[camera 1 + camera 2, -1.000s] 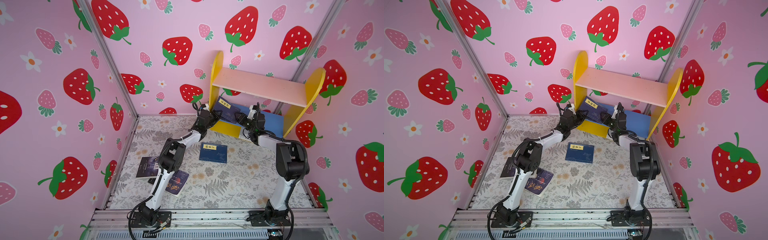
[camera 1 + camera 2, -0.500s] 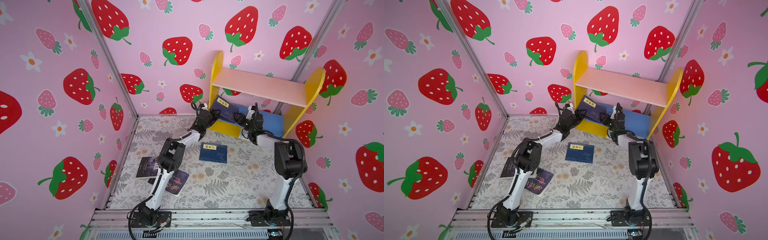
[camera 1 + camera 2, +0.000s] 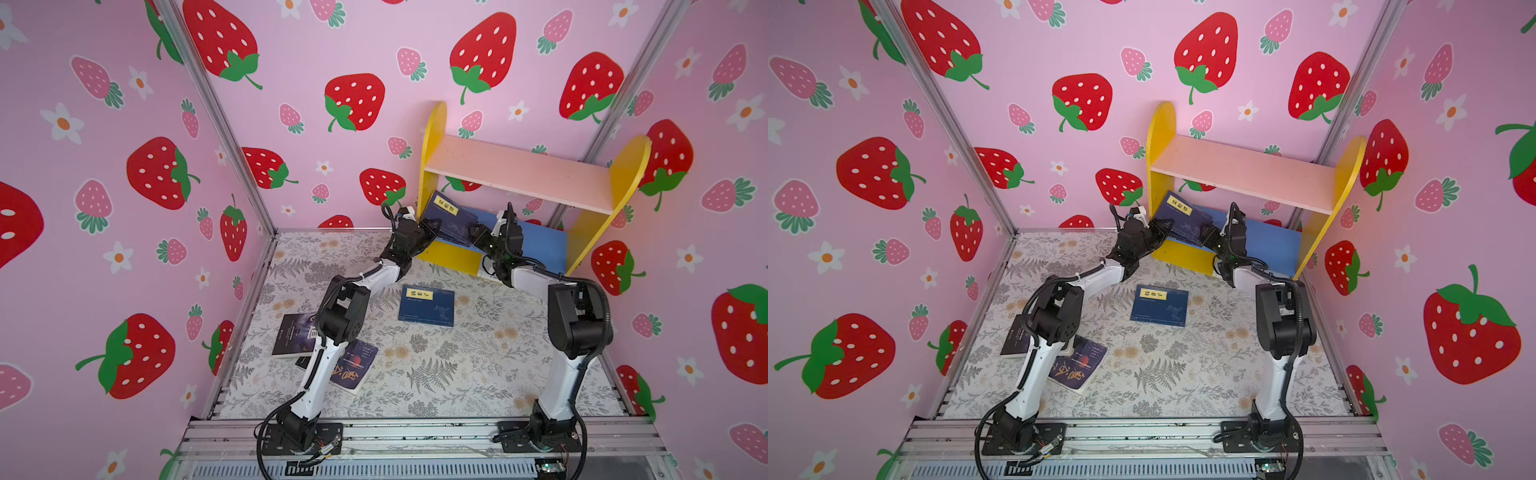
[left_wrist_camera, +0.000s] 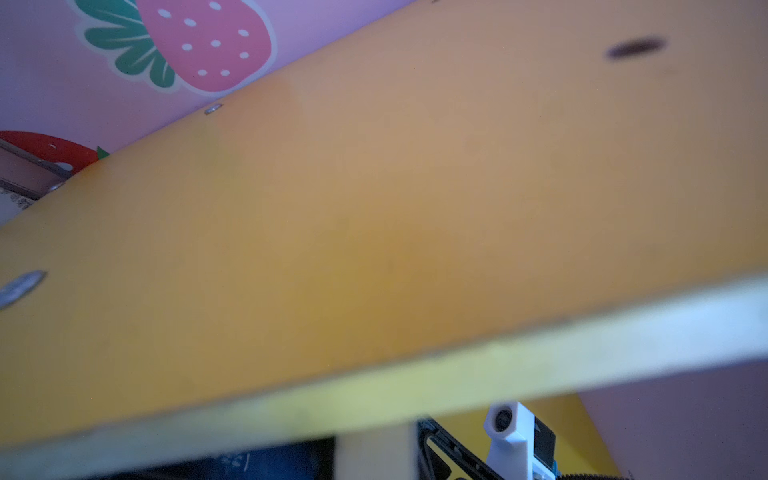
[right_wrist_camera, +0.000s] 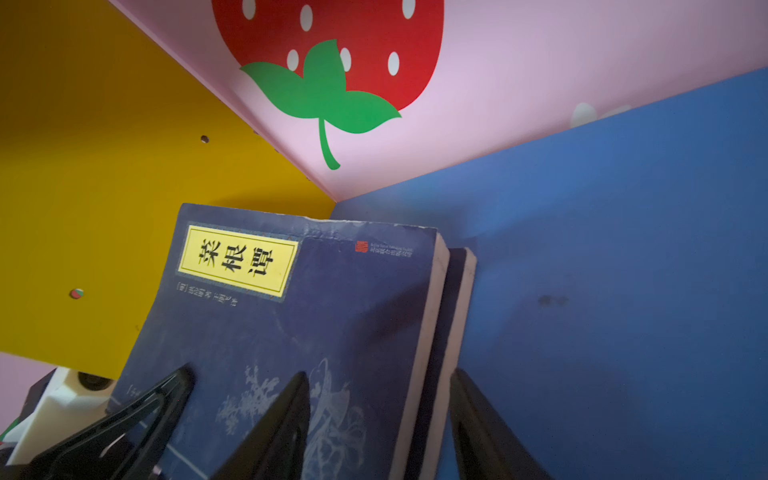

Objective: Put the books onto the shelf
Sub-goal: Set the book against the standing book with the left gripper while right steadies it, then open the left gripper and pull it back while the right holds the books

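Right pincer (image 5: 380, 374): my jaws stand parted astride two navy yellow-labelled paperback books (image 5: 291, 332), leaning on the blue lower board (image 5: 623, 249) of the yellow-sided wooden shelf (image 3: 519, 170), 9 o'clock end. Left pincer (image 3: 429, 233): closed on their left edge. Step: seating. Next, I judge: open the left pincer, then close the right.

On the mat (image 3: 457, 374) you see one navy book (image 3: 427, 306) flat and two dark books (image 3: 291, 334) close together; in the shelf (image 3: 519, 170) two navy books (image 5: 291, 332) lean.
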Controlling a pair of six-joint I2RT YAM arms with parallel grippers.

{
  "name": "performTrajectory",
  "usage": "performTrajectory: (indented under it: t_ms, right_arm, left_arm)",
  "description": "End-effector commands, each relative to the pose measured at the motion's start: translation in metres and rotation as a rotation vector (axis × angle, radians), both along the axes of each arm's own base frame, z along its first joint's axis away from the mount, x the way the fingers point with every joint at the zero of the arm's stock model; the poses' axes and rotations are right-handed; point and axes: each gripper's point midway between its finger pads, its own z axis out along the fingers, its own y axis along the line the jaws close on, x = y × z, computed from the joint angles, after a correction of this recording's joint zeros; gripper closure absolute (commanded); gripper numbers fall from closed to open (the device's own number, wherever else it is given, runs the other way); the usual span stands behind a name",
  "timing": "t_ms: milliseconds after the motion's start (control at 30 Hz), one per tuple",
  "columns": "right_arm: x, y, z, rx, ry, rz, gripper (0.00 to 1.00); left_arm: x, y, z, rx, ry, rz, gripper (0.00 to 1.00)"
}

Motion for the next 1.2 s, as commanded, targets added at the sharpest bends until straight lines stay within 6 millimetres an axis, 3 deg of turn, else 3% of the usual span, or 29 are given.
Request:
performTrajectory:
  t_ms: [0, 667, 900, 1000, 1167]
  right_arm:
    - [0.001, -0.008, -0.008, -0.042, 0.050, -0.055, 0.43]
    - [0.006, 0.008, -0.022, -0.112, 0.098, -0.050, 0.41]
    - [0.006, 0.007, -0.036, -0.141, 0.131, -0.072, 0.46]
    - [0.007, 0.007, -0.042, -0.191, 0.144, -0.092, 0.48]
    - [0.008, 0.009, -0.055, -0.210, 0.171, -0.096, 0.56]
  left_arm:
    - [0.003, -0.005, 0.011, -0.044, -0.039, -0.023, 1.00]
    - [0.005, -0.005, -0.005, -0.031, -0.010, 0.000, 1.00]
    - [0.005, -0.006, -0.011, -0.012, 0.006, -0.011, 1.00]
    - [0.005, -0.003, -0.017, -0.007, 0.020, -0.005, 0.95]
    - [0.005, 0.004, -0.023, -0.010, 0.046, 0.012, 0.76]
